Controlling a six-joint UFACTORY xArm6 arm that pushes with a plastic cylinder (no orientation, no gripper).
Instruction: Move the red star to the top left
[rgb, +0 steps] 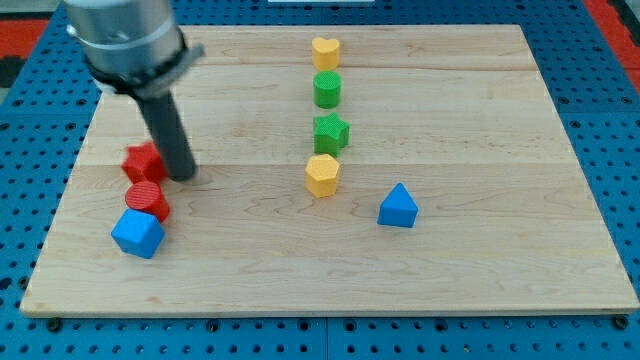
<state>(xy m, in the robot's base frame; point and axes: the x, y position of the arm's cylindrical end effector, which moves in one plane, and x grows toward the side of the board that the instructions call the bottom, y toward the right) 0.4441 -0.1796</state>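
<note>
The red star (143, 162) lies on the wooden board (480, 120) at the view's left, about mid-height. My tip (182, 177) stands right against the star's right side. The rod rises from there toward the view's top left. A red cylinder (147, 201) sits just below the star, and a blue cube (137, 233) lies below that, touching it.
A column near the board's middle holds a yellow heart (325, 52), a green cylinder (327, 89), a green star (330, 131) and a yellow hexagon (322, 175). A blue triangular block (398, 206) lies to their lower right. The board's left edge is near the star.
</note>
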